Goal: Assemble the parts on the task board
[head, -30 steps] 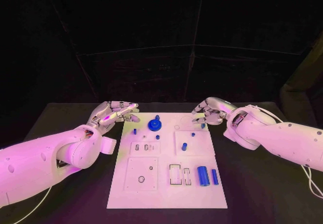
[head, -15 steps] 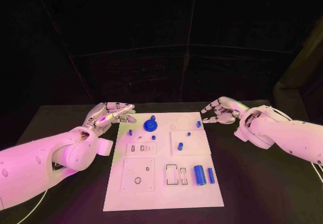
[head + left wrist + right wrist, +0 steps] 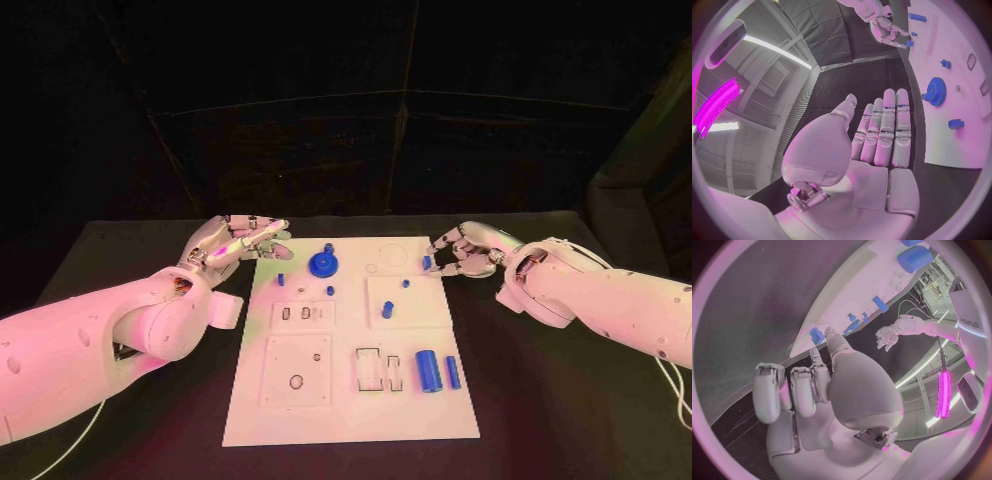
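The white task board lies mid-table. It carries a blue gear, several small blue pegs, and a thick blue cylinder beside a thin blue rod. My left hand hovers flat off the board's far left corner, fingers straight and close together, holding nothing. My right hand is at the board's far right edge. Its curled fingertips are right at a small blue part. Whether they pinch it is unclear.
Near the board's front, empty rectangular slots sit left of the cylinder, and a raised panel has an oval hole. Black table surrounds the board on both sides. Dark curtains close off the back.
The right hand drew away from the board's far right edge, then came back in to the small blue part. The left hand stayed about where it was.
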Controlling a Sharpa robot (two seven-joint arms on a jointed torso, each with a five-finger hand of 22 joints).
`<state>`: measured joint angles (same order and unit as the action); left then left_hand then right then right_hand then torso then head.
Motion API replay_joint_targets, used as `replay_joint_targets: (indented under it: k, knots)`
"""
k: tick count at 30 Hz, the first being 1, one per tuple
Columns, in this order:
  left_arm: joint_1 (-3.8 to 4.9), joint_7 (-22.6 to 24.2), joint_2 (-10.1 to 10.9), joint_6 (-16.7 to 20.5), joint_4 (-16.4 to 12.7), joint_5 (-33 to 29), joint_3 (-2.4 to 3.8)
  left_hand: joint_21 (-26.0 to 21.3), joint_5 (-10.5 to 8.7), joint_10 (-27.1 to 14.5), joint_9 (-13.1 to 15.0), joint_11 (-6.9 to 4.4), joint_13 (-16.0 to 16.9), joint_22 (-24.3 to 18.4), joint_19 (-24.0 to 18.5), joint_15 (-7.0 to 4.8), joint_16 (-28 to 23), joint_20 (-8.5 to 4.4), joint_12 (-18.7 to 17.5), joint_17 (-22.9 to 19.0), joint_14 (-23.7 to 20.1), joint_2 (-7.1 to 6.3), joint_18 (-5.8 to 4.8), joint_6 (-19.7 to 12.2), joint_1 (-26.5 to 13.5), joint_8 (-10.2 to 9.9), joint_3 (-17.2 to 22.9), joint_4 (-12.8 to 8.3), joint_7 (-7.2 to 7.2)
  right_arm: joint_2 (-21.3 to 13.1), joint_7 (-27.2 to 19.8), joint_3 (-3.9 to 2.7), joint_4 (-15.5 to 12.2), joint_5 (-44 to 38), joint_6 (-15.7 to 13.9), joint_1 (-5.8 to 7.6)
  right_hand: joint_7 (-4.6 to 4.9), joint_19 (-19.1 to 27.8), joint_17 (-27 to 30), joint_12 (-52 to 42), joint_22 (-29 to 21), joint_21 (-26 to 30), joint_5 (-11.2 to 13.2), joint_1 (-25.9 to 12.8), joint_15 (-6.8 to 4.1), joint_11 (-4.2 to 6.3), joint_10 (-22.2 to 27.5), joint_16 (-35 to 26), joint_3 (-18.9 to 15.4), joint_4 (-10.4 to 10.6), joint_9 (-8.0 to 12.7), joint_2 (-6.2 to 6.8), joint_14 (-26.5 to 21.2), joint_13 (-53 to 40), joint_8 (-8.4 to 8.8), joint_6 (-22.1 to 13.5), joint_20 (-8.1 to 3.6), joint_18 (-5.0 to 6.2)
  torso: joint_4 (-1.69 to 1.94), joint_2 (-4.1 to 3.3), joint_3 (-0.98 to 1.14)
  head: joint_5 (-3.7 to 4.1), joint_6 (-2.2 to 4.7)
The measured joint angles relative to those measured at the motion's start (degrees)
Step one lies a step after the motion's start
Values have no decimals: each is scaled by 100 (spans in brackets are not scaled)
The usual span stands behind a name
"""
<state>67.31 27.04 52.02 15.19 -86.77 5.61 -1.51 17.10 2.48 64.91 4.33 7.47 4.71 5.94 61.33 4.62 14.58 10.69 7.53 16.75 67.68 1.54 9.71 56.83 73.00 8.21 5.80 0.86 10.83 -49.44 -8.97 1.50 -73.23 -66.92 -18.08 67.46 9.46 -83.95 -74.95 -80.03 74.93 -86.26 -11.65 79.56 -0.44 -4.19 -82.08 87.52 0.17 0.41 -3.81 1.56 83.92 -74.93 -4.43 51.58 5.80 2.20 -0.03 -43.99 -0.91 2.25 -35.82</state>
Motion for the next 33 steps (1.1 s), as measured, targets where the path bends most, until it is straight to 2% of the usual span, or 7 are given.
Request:
replay_joint_targets:
  k: [10,12,19,21,27,33]
  knots:
    - [0,-2,-7,-5,14,0,-1,0,0,0,0,0,0,-5,0,0,0,0,0,5,0,0,0,0,0,0,0,0,0,133,-32,-3,143,-39,-25,-39,20,0,1,0,-1,0,0,28,23,-3,-3,0,0,0,0,-31,23,0,0,-20,0,0,-1,4,0,-15,10]
    - [0,-3,-10,-7,16,0,-1,0,0,0,0,0,0,-5,0,0,0,0,0,4,0,0,0,0,0,0,0,0,0,159,-41,-4,166,-27,-32,-41,20,0,1,0,-1,0,0,14,23,-22,-22,0,0,0,0,-93,22,0,0,-20,0,-1,-1,4,0,-9,3]
    - [0,-6,-11,-13,35,0,-4,0,0,0,0,0,-1,-4,0,0,0,0,0,4,0,0,0,0,0,0,0,0,0,230,-69,-3,236,57,-49,-45,20,0,1,-23,-1,-24,0,13,23,-22,-22,0,36,-2,-19,-168,22,-4,-20,-20,0,0,-1,5,-1,-1,-12]
    - [0,-7,-10,-15,37,0,-5,0,0,0,0,0,-1,-4,0,0,1,0,0,4,0,0,0,0,0,0,0,0,0,248,-76,-3,251,78,-50,-47,51,0,2,-46,-1,-24,0,14,45,-42,-43,0,36,-2,-26,-217,0,-7,-49,11,1,0,-1,5,-2,-1,-12]
    - [-1,-10,-9,-20,38,0,-7,0,0,-1,0,0,-1,-4,-1,0,1,1,0,10,0,0,0,0,0,0,0,0,0,270,-88,-2,284,118,-51,-47,18,0,2,-73,-1,-24,281,53,45,-42,-42,22,176,-26,-42,-358,1,-24,-157,210,1,0,-1,5,-3,-1,-18]
    - [-1,-14,-3,-24,38,0,-8,0,0,-1,0,0,-1,-4,-1,0,1,1,0,9,0,0,0,0,0,0,0,0,0,271,-90,-2,308,140,-47,-48,-14,0,2,-99,-1,-24,330,90,45,-11,-74,22,260,-68,-44,-426,1,-24,-200,295,1,0,-1,7,-4,-1,-15]
